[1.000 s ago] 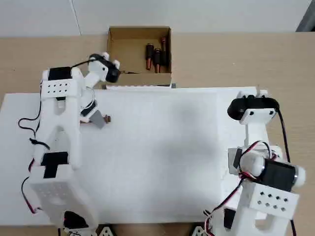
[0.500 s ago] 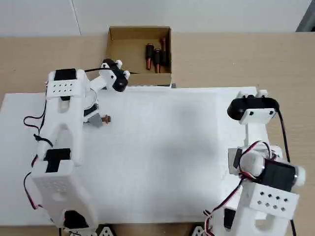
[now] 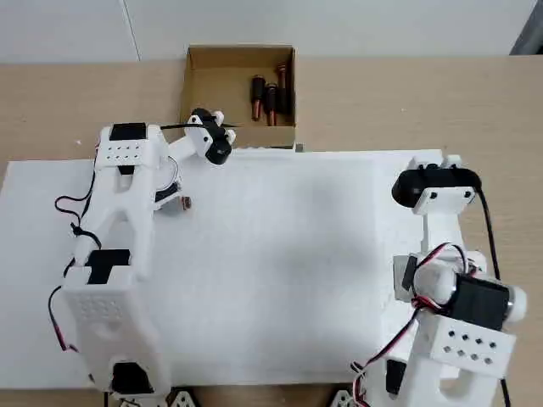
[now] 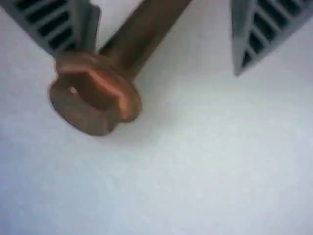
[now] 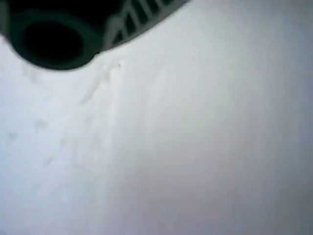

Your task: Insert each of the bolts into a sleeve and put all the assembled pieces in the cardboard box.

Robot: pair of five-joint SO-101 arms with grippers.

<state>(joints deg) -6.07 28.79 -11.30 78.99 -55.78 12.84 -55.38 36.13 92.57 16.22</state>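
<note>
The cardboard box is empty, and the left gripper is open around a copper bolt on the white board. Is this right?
No. The cardboard box is not empty: the high view shows several copper pieces in it. The left gripper is indeed open around the bolt.

bolt [image 4: 93,95]: copper-brown
left gripper fingers [image 4: 54,22]: grey, ribbed slats
cardboard box [image 3: 219,85]: tan brown
mat [image 3: 280,271]: plain white
table [image 3: 407,102]: light wood
arms [image 3: 119,199]: white, black motors, red-black wires
</note>
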